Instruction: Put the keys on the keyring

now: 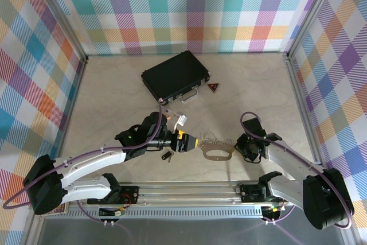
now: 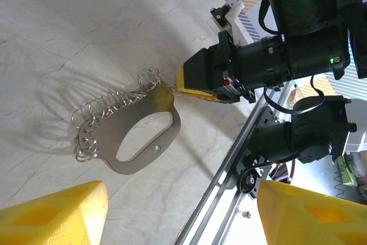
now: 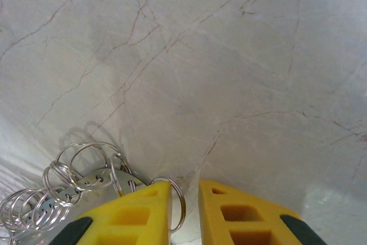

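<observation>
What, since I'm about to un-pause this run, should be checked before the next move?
1. keyring held by the right hand: not ok, fingers still parted at one end.
2. left hand open: ok, fingers wide apart.
3. Key in the left hand: not ok, it is empty. The keys lie on the table beside the left arm.
4. One of the split rings singled out: not ok, they overlap in a bunch.
5. Right grip firm enough for threading: not ok, no grip yet.
</observation>
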Robot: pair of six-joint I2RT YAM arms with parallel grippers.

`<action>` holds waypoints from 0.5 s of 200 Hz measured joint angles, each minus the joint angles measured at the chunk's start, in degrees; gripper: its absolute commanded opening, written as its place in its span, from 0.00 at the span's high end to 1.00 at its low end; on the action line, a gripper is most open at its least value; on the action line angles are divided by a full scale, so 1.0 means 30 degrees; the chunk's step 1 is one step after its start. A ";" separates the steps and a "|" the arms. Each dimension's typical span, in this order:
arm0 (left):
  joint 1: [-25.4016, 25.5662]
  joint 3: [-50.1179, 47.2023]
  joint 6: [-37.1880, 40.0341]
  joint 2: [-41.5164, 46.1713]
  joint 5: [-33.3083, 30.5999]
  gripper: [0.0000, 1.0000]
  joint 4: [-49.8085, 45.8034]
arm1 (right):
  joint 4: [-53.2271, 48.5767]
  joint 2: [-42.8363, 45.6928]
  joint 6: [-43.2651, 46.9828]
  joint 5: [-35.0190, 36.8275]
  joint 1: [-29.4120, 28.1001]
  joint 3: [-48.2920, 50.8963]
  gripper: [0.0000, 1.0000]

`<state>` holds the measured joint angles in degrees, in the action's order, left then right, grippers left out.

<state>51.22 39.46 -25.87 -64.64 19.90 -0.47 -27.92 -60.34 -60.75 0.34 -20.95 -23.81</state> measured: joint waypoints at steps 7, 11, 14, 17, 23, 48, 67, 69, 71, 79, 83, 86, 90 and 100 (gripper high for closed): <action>0.0000 0.0000 0.0000 0.0000 0.0000 0.31 0.0000 | 0.0051 0.0000 0.0029 -0.0007 0.0000 0.0015 0.81; 0.0000 0.0000 0.0000 0.0000 0.0000 0.31 -0.0007 | 0.0066 0.0000 0.0029 -0.0015 0.0000 0.0015 0.80; 0.0000 0.0000 0.0000 0.0000 0.0000 0.31 0.0000 | 0.0087 0.0000 0.0036 -0.0022 0.0000 0.0022 0.80; 0.0000 0.0000 0.0000 0.0000 0.0000 0.31 0.0000 | 0.0117 -0.0007 0.0036 -0.0036 0.0000 0.0022 0.80; 0.0000 0.0000 0.0000 0.0000 0.0000 0.31 0.0000 | 0.0189 -0.0022 0.0044 -0.0087 0.0000 0.0036 0.79; 0.0000 0.0000 0.0000 0.0000 0.0000 0.31 0.0000 | 0.0430 -0.0087 0.0044 -0.0284 0.0000 0.0051 0.76; 0.0000 0.0000 0.0000 0.0000 0.0000 0.31 0.0000 | 0.0590 -0.0051 0.0029 -0.0350 0.0000 0.0160 0.78; 0.0000 0.0000 0.0000 0.0000 -0.0007 0.31 0.0000 | 0.0590 -0.0029 0.0022 -0.0350 0.0007 0.0160 0.79; 0.0000 0.0000 0.0000 0.0000 0.0000 0.31 0.0000 | 0.0590 -0.0022 0.0022 -0.0357 0.0007 0.0175 0.79; 0.0000 0.0000 0.0000 0.0000 -0.0007 0.31 0.0000 | 0.0605 0.0029 0.0015 -0.0350 0.0022 0.0211 0.80; 0.0000 0.0000 0.0000 0.0000 -0.0007 0.31 -0.0007 | 0.0605 0.0058 0.0022 -0.0350 0.0022 0.0233 0.80; 0.0000 0.0000 0.0000 0.0000 -0.0007 0.31 0.0000 | 0.0612 0.0066 0.0015 -0.0350 0.0022 0.0248 0.80; 0.0000 0.0000 0.0000 0.0000 -0.0007 0.31 0.0000 | 0.0627 0.0087 0.0015 -0.0350 0.0022 0.0262 0.81; 0.0000 0.0000 0.0000 0.0000 -0.0007 0.31 0.0000 | 0.0663 0.0175 0.0000 -0.0342 0.0022 0.0328 0.82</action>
<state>51.22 39.46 -25.87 -64.64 19.88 -0.47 -25.93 -59.81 -60.75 -0.69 -20.88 -22.83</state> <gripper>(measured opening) 0.693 0.193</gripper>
